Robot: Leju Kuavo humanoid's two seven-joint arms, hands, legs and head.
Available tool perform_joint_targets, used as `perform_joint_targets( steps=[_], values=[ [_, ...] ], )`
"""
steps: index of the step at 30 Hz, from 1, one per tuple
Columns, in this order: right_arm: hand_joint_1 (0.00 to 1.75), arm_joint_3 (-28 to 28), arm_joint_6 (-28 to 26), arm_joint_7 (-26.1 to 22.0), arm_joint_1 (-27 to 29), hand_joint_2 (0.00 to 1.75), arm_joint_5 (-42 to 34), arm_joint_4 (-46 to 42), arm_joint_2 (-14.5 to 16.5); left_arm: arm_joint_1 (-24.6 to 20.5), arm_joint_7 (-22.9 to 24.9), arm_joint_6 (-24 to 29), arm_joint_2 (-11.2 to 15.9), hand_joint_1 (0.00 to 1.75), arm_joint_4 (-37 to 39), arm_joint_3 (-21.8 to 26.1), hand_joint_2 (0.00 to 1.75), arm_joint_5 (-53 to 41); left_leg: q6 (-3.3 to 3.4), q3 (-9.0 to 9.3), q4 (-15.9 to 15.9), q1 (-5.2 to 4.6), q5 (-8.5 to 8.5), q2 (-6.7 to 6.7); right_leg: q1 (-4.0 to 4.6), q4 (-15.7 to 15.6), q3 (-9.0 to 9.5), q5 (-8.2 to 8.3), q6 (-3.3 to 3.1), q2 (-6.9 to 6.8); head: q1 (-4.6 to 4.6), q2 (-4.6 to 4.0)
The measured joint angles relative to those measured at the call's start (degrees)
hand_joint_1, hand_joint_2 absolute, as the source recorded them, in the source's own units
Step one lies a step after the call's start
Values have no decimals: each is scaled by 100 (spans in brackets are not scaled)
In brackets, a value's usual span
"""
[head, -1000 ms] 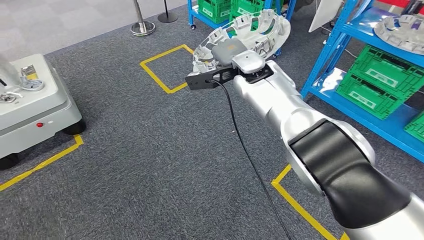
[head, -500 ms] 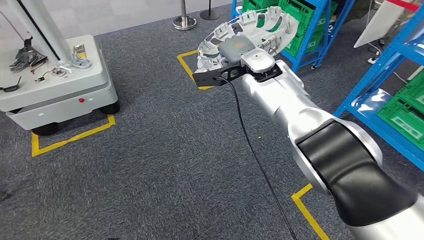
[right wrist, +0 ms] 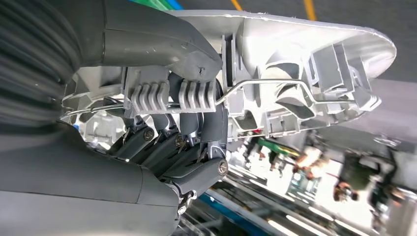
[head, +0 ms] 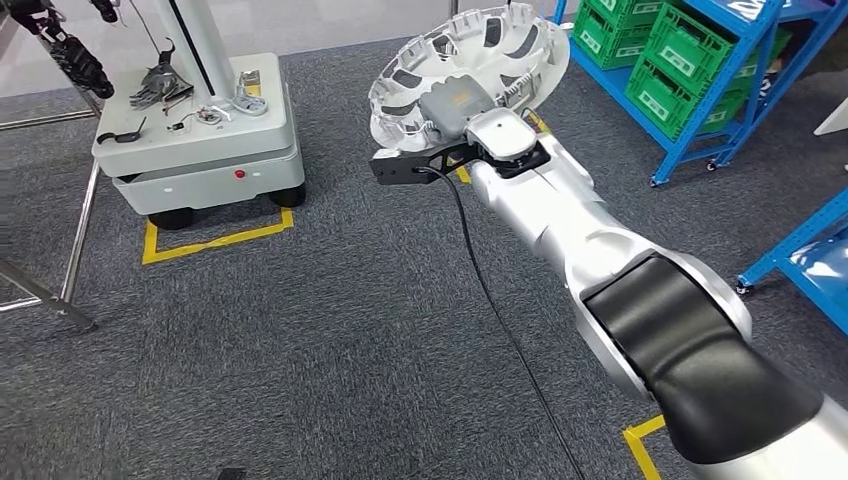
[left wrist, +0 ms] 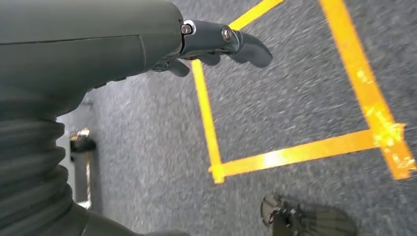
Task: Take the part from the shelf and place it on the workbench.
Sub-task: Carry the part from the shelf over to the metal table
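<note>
Nearest you, the left robot hand (left wrist: 216, 44) hung over the grey carpet (left wrist: 295, 103) and its yellow tape lines (left wrist: 295, 155), fingers loosely curled and holding nothing. Further out, your right robot hand (right wrist: 172, 103) clamped its fingers around the rim and wire ring of the white wheel cover (head: 470, 65), carrying it raised above the floor. Beyond, a grey wheeled bench (head: 200, 150) stood to the left and blue shelves with green crates (head: 690, 60) to the right.

Green crates (head: 690, 75) on blue rack (head: 745, 95)
</note>
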Motion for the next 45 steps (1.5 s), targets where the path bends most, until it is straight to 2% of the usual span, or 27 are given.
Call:
perform_joint_targets(
  steps=[2,4,6,7,8,10,12,13,15,16,18,20,22,23,25,27,29,30,31,33,35,37,38,39,41,43,45],
  values=[
    [173,18,-1,43,-11,175,-1,-42,66,39,28,4,26,0,0,7,175,33,-36,-71,122,-40,-94,253,-30,-99,63,43,-28,-135,-10,0],
    [173,21,-18,54,-24,175,-29,-61,91,70,79,14,51,0,1,18,175,43,-84,-311,638,-47,-377,597,-18,-127,89,46,-59,-279,-29,0],
    [173,21,-59,9,-30,175,-115,-79,105,124,140,21,77,0,1,33,175,63,-146,-622,1317,-10,-654,754,-21,-126,93,34,-73,-455,-36,0],
    [173,21,-81,-39,-29,175,-197,-92,113,160,158,23,85,0,1,41,175,74,-178,-690,1482,17,-685,779,-29,-121,92,24,-67,-536,-36,0],
    [173,19,-96,-95,-30,175,-303,-113,122,195,161,24,93,0,1,47,175,84,-209,-639,1420,45,-611,801,-42,-113,93,13,-51,-608,-36,0],
    [173,-10,-112,-224,-32,175,-602,-185,132,239,146,27,102,0,1,63,175,98,-286,-266,758,93,-322,975,-71,-50,92,-39,20,-754,-36,0],
    [173,-99,-123,-341,-40,175,-923,-275,125,246,123,37,78,0,3,79,175,113,-264,58,191,88,-161,1158,-63,59,58,-121,112,-879,-35,0],
    [173,-156,-133,-392,-45,175,-1055,-315,125,246,119,50,67,0,3,84,175,121,-211,99,104,70,-165,1181,-52,99,47,-151,145,-933,-28,0],
    [173,-265,-151,-473,-51,175,-1301,-376,136,248,110,85,61,0,2,90,175,132,-65,79,134,43,-167,1035,-50,114,63,-180,181,-1039,-4,0],
    [173,-316,-157,-510,-51,175,-1425,-403,144,250,105,104,64,0,-1,91,175,134,-22,71,133,44,-165,969,-67,131,74,-209,207,-1021,1,0],
    [173,-427,-183,-585,-42,175,-1661,-448,145,237,99,137,73,0,-8,91,175,135,47,71,129,54,-154,838,-110,392,-22,-398,248,-754,10,0],
    [173,-571,-275,-673,17,175,-1868,-478,128,198,99,163,83,0,-15,91,175,134,87,68,124,50,-142,699,-119,1075,-348,-725,245,-417,15,0],
    [173,-712,-379,-742,123,175,-1995,-503,111,167,99,175,86,0,-16,91,175,131,110,66,123,23,-131,531,-87,1673,-682,-880,192,-312,16,0],
    [173,-763,-412,-762,169,175,-2039,-517,108,165,96,173,86,0,-16,92,175,119,118,65,123,7,-124,443,-61,1707,-736,-809,142,-287,16,0],
    [173,-836,-473,-808,240,175,-2157,-567,108,167,79,156,77,0,-15,93,175,68,129,61,122,-10,-105,281,17,1118,-511,-413,9,-166,15,0],
    [173,-921,-589,-876,346,175,-2319,-674,108,167,55,142,40,0,-11,93,175,32,108,42,115,-1,-76,137,76,400,-188,-116,-109,91,14,0],
    [173,-983,-729,-908,493,175,-2405,-816,131,169,44,130,0,0,-5,93,175,28,49,17,89,26,-38,10,109,141,-79,-59,-146,173,30,0],
    [173,-995,-790,-893,570,175,-2405,-892,155,172,46,117,-11,0,-4,93,175,15,11,8,60,32,-14,-59,115,105,-60,-36,-142,96,42,0],
    [173,-998,-845,-856,656,175,-2384,-970,184,180,61,102,-26,0,-1,92,175,-5,-12,-6,51,25,-10,-41,100,49,-26,-8,-128,12,48,0],
    [173,-998,-912,-771,817,175,-2323,-1095,234,187,106,86,-45,0,1,91,175,-34,-52,-94,198,-18,-145,244,61,-92,55,64,-120,-143,35,0],
    [173,-998,-926,-695,941,175,-2244,-1151,253,180,143,92,-50,0,1,91,175,-31,-101,-342,768,-35,-493,628,48,-155,83,97,-130,-299,19,0],
    [173,-993,-914,-608,1040,175,-2124,-1168,263,182,163,99,-43,0,1,91,175,-6,-167,-592,1387,-10,-751,760,40,-148,73,90,-132,-470,18,0],
    [173,-988,-909,-560,1080,175,-2054,-1170,275,189,170,101,-33,0,0,91,175,9,-197,-595,1457,6,-740,787,31,-137,66,81,-123,-554,18,0],
    [173,-981,-905,-519,1109,175,-1993,-1171,289,195,173,101,-19,0,-1,91,175,23,-224,-500,1333,18,-648,819,20,-122,60,69,-109,-630,17,0],
    [173,-969,-896,-453,1128,175,-1909,-1172,314,195,161,94,7,0,-3,91,175,44,-251,-67,611,15,-365,1036,8,-60,49,20,-51,-775,15,0],
    [173,-964,-890,-422,1115,175,-1865,-1173,323,189,133,86,18,0,-5,92,175,67,-158,229,92,-7,-221,1203,30,18,35,-39,15,-897,22,0],
    [173,-944,-891,-414,1105,175,-1839,-1174,334,191,114,84,27,0,-6,93,175,79,-28,246,35,-20,-205,1122,54,50,35,-70,56,-1011,33,0]
  ],
)
